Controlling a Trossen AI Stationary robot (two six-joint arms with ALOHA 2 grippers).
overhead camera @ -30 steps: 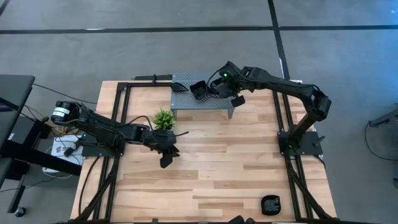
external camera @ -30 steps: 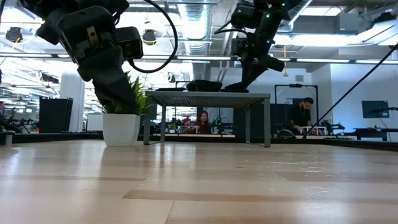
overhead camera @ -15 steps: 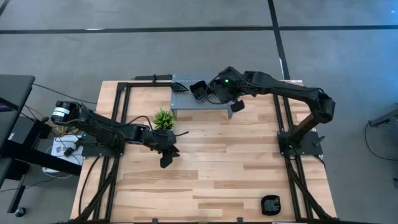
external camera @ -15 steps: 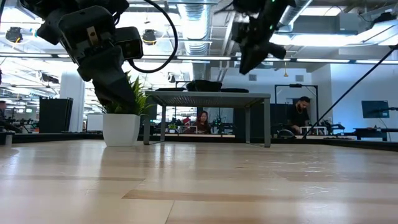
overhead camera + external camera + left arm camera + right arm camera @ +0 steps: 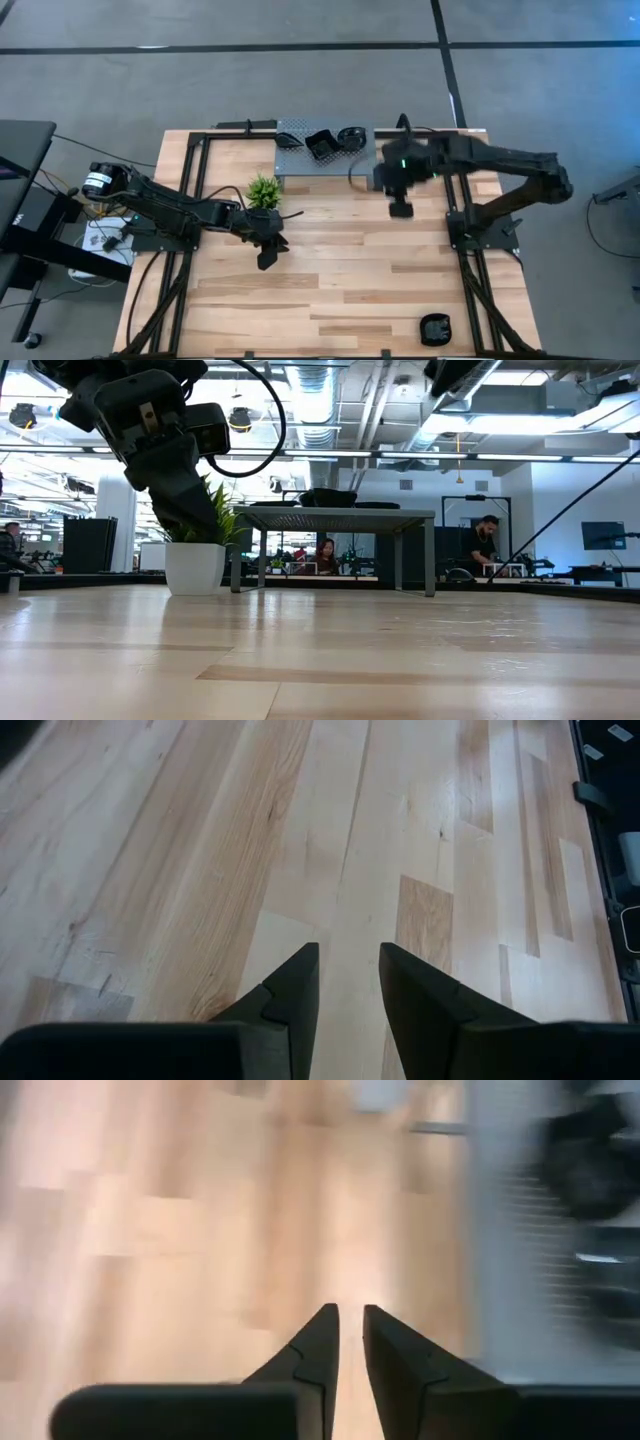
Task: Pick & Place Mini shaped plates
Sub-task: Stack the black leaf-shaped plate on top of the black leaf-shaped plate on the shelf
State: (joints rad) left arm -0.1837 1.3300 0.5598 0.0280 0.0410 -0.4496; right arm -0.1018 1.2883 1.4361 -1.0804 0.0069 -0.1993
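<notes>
Plates (image 5: pixel 322 145), three black ones, sat on the grey stand (image 5: pixel 300 162) at twelve o'clock on the bench (image 5: pixel 340 260). My right jaws (image 5: pixel 400 208) hung empty and narrowly parted off the stand's four o'clock corner. My left jaws (image 5: pixel 347 982) waited half-open beside the plant (image 5: pixel 264 189). One stray plate (image 5: pixel 434 328) lay at five o'clock; I judged it the next pick, with a clear path.

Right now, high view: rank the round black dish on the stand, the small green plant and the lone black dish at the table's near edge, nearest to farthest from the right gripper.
1. Round black dish, on the grey perforated metal stand, just beside the right gripper.
2. Small green plant, left of the stand, by the left arm.
3. Lone black dish, at the table's near right edge; roughly as far as the plant, too close to call.
</notes>
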